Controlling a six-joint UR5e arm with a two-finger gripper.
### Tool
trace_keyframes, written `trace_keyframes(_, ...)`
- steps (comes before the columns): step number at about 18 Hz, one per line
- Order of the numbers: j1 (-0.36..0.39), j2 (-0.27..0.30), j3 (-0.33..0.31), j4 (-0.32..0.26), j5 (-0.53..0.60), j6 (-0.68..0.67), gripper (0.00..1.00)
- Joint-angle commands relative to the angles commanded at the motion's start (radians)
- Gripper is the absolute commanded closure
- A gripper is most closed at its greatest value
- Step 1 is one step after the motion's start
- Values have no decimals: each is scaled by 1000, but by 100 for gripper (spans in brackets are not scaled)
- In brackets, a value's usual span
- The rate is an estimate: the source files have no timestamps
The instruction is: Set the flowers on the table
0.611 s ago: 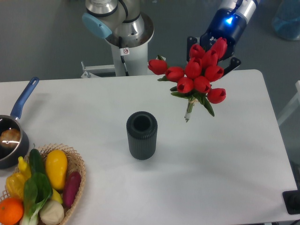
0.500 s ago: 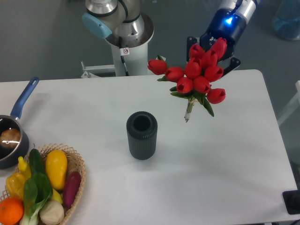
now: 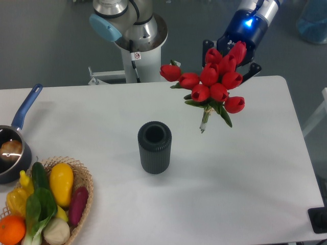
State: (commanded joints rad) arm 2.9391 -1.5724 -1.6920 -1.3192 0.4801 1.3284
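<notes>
Jaws: hidden behind blooms, grip state undeterminable; black two-finger gripper point(image 3: 231, 56). Bunch of red tulip flowers point(image 3: 212, 84): aloft above white matte table point(image 3: 255, 168). Likely light, soft, crushable; hold bound stems.

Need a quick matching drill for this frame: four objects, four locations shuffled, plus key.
Things:
1. flowers
2. dark ribbed vase
3. wicker basket
4. blue-handled pot

Places:
A. left table edge, above the basket
B. held up over the table's far right
C. table centre, standing empty
D. front-left corner, full of vegetables

Pairs: 1-B, 2-C, 3-D, 4-A
</notes>
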Motion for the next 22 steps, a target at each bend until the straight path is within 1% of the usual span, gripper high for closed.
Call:
trace_keyframes(1,0,-1,3,0,14,0,64)
trace_keyframes(4,0,-12,40,-2,63,-2,64)
trace_keyframes(8,0,-8,43,-5,153,-3,65)
trace_keyframes(9,-2,-8,52,-6,181,-8,67)
trace_keyframes(12,-3,-5,60,-3,271,-54,67)
trace_keyframes(15,-5,-20,72,2,298,-54,67)
trace_keyframes(17,-5,-23,71,0,331,-58,67)
trace_keyframes(20,-8,-26,60,-5,443,-67,67)
trace_keyframes(22,-8,-40,60,0,457,-110,67)
